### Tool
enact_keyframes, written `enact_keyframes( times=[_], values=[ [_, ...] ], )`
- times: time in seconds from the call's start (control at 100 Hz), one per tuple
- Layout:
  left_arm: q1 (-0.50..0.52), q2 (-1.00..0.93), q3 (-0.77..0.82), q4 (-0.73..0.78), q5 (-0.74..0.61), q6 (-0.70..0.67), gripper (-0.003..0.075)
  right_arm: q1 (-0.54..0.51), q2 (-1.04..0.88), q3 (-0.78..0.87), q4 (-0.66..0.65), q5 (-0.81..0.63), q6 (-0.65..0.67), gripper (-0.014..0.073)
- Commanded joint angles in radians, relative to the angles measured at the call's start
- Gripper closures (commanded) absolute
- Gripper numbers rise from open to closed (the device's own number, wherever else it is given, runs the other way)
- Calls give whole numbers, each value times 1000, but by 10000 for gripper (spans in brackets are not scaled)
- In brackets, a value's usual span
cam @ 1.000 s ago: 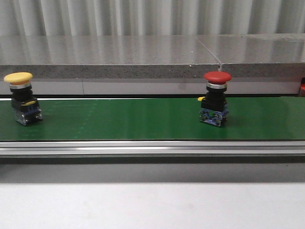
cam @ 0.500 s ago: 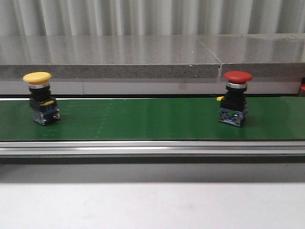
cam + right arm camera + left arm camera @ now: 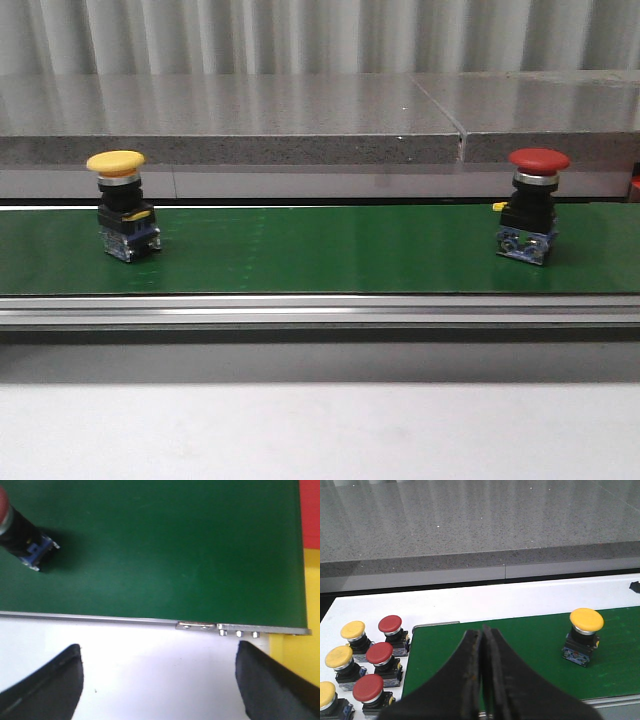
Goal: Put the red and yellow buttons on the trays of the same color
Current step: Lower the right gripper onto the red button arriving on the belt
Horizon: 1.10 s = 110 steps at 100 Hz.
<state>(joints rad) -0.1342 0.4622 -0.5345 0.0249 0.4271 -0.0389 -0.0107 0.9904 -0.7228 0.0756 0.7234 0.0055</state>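
Note:
A yellow button (image 3: 122,204) rides on the green belt (image 3: 320,250) at the left, and a red button (image 3: 531,204) stands on it at the right. In the left wrist view the yellow button (image 3: 583,635) is on the belt, off to one side of my left gripper (image 3: 482,632), which is shut with nothing in it. My right gripper (image 3: 159,652) is open over white table, short of the belt edge; the red button (image 3: 22,537) is partly cut off at that view's edge. Red tray (image 3: 310,512) and yellow tray (image 3: 301,645) show past the belt's end.
Several spare red and yellow buttons (image 3: 367,665) stand on the white table beside the belt's start. A grey stone ledge (image 3: 230,120) runs behind the belt. An aluminium rail (image 3: 320,310) edges the belt's front.
Both buttons have travelled to the right along the belt, the yellow from the far left edge, the red from right of centre toward the right end.

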Motion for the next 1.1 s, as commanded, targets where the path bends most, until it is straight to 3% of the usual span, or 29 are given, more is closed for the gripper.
enact_keyframes(
  times=[0.0, 0.29, 0.82, 1.09],
  values=[
    [-8, 3, -28, -7, -80, -3, 740, 0, 5, -56, 54, -37, -67, -17],
    [-8, 3, -28, -7, -80, -3, 740, 0, 148, -144, 197, -13, -199, -17],
    [-8, 3, -28, -7, -80, -3, 740, 45, 353, -254, 201, 7, -261, -17],
    [-8, 3, -28, -7, -80, -3, 740, 64, 429, -287, 193, -65, -266, -17]
  ],
)
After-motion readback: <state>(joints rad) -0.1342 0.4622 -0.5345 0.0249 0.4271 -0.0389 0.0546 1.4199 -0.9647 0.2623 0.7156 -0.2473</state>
